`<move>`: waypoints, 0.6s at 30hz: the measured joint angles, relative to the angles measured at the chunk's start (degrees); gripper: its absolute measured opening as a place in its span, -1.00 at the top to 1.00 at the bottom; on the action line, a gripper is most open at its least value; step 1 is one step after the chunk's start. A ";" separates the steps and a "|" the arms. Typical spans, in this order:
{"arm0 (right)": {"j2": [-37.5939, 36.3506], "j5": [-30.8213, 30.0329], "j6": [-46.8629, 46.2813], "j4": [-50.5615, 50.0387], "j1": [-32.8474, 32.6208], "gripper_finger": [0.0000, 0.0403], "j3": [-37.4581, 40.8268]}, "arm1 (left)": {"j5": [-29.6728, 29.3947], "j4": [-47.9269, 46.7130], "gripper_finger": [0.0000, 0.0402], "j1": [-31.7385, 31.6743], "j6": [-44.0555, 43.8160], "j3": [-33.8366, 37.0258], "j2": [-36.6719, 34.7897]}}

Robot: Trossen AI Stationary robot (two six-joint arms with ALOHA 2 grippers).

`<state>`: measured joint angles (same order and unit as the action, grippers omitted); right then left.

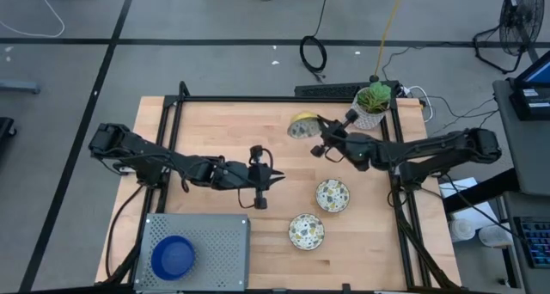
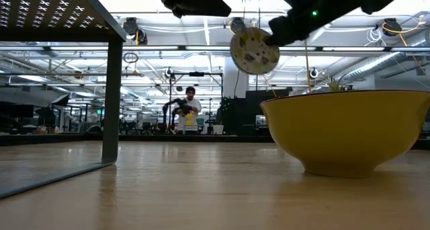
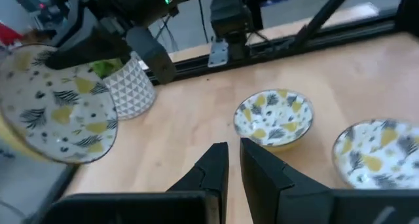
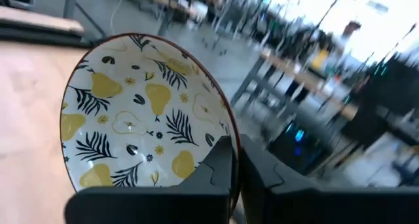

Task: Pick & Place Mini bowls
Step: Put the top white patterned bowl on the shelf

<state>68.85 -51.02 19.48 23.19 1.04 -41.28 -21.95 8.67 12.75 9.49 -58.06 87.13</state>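
So the right gripper [image 4: 236, 160] is clamped shut on the rim of a patterned mini bowl [image 4: 141, 112], cream with yellow pears and black leaves, and has it lifted off the table and tipped up on edge. In the low view that same bowl [image 2: 254, 50] hangs near the top centre of the frame, face toward the camera, well above the wood. From overhead the right gripper [image 1: 320, 144] sits right of centre in the upper half of the frame.

Moving outward, the left gripper [image 1: 273, 174] sits near the middle of the overhead frame with its fingers nearly together and nothing between them. Its own view shows the fingertips [image 3: 217, 160] just a narrow slit apart, hovering over bare wood.

Two more patterned bowls rest flat on the table: one [image 1: 333, 195] right of centre, the other [image 1: 306, 231] just below and left of it. A blue bowl [image 1: 173, 257] sits on the grey perforated tray [image 1: 219, 235] at lower left.

Further out, a white pot with a green plant [image 1: 372, 104] stands at the upper right of the table, and a big yellow bowl [image 2: 346, 129] fills the right side of the low view.
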 joint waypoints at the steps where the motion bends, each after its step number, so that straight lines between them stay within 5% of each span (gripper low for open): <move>1: 0.80 0.02 3.16 3.31 0.00 1.00 0.00 | -0.82 -0.10 0.77 -0.01 0.61 0.00 0.01; 6: 4.44 0.81 16.26 18.30 2.18 1.00 0.00 | -6.05 -0.69 0.77 -0.60 0.68 0.00 0.00; 12: 8.68 11.18 24.33 30.41 7.93 1.00 -0.02 | -23.30 3.69 0.73 -4.92 2.82 -0.05 -0.09; 18: 12.07 20.98 23.25 34.18 13.51 1.00 -0.02 | -26.14 4.80 0.28 -13.26 -1.17 -0.17 -0.07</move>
<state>80.92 -30.05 42.73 57.37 14.55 -41.30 -48.09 13.47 -0.51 8.32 -58.24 87.07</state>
